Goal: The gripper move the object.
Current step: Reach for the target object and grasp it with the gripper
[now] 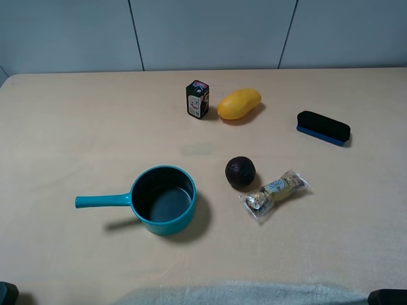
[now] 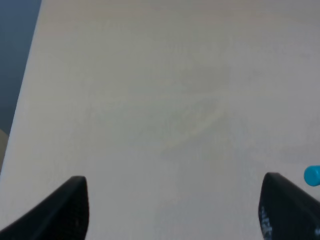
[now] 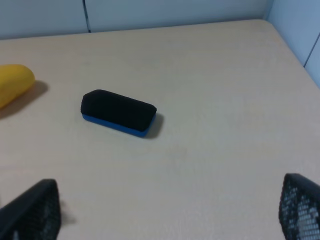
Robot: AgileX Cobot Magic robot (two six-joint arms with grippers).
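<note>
The object, a board eraser (image 1: 323, 127) with a black felt top on a blue base, lies flat at the right back of the table. In the right wrist view the eraser (image 3: 119, 112) lies ahead of my right gripper (image 3: 170, 200), which is open and empty, well short of it. My left gripper (image 2: 175, 200) is open and empty over bare table at the left front. In the high view only dark bits of the arms show at the bottom corners, the left arm (image 1: 6, 293) and the right arm (image 1: 388, 296).
A teal saucepan (image 1: 162, 200) sits left of centre, with its handle tip in the left wrist view (image 2: 312, 176). A dark round fruit (image 1: 240, 172) and a wrapped sweets pack (image 1: 275, 192) lie mid-table. A small black box (image 1: 198, 98) and a yellow mango (image 1: 239, 104) stand at the back.
</note>
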